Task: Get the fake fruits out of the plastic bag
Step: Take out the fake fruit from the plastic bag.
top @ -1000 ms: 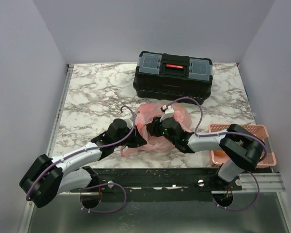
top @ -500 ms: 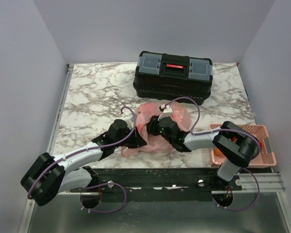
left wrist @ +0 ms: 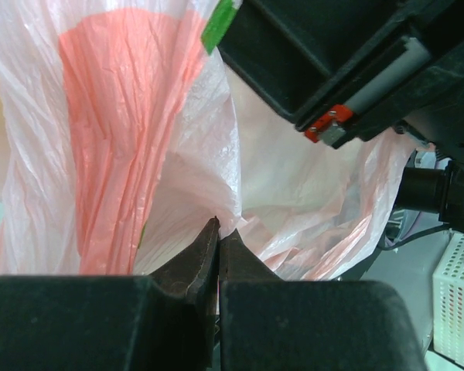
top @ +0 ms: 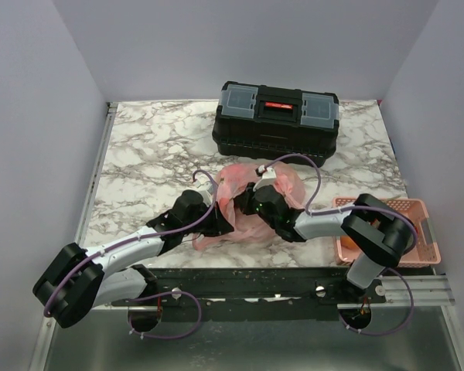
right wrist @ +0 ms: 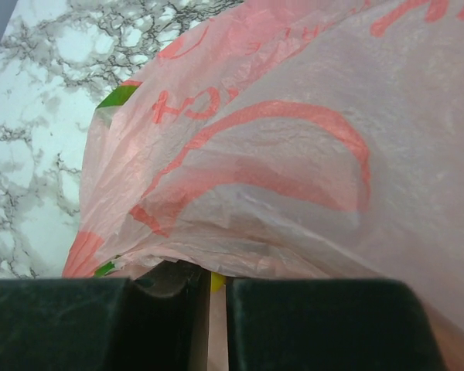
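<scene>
The pink plastic bag [top: 236, 226] lies crumpled at the near middle of the marble table, between both wrists. My left gripper [top: 220, 217] holds the bag's left side; in the left wrist view its jaws [left wrist: 219, 232] are pressed together with a fold of the bag [left wrist: 124, 154] pinched at the tips. My right gripper [top: 249, 205] reaches into the bag from the right. In the right wrist view the film [right wrist: 294, 154] drapes over its fingertips, and its jaws [right wrist: 213, 277] stand nearly together on a sliver of a yellow fake fruit [right wrist: 216, 282]. Any other fake fruits in the bag are hard to make out.
A black toolbox [top: 277, 120] stands behind the bag. A rigid pink slotted basket [top: 417, 209] sits at the right front, partly under my right arm, with something orange [top: 348, 249] at its near left corner. Bare marble [top: 143, 154] stretches to the left.
My right gripper's jaws have closed in from half open. The right forearm swung a little left, but the gripper hardly moved in the bag. The left arm held still.
</scene>
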Robot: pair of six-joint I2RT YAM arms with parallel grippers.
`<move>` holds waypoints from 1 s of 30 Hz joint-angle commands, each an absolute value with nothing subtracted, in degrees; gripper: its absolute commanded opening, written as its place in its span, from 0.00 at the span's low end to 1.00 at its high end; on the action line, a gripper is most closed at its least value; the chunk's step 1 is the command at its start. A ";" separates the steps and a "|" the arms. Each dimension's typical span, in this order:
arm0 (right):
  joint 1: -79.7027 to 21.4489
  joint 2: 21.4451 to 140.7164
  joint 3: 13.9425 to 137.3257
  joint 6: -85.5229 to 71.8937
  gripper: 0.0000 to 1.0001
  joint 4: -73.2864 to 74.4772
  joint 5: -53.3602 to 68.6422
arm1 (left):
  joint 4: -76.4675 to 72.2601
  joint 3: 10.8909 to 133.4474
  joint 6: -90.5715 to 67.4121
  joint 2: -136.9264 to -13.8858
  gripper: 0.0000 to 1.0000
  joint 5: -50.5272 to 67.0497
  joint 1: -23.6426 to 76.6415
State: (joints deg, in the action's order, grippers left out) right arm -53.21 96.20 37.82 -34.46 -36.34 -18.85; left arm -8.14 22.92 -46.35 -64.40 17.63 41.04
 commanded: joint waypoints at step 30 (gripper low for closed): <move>-53.48 59.45 31.91 -33.62 0.01 -17.57 -4.94 | -5.65 24.52 -45.08 -65.39 0.00 16.84 41.57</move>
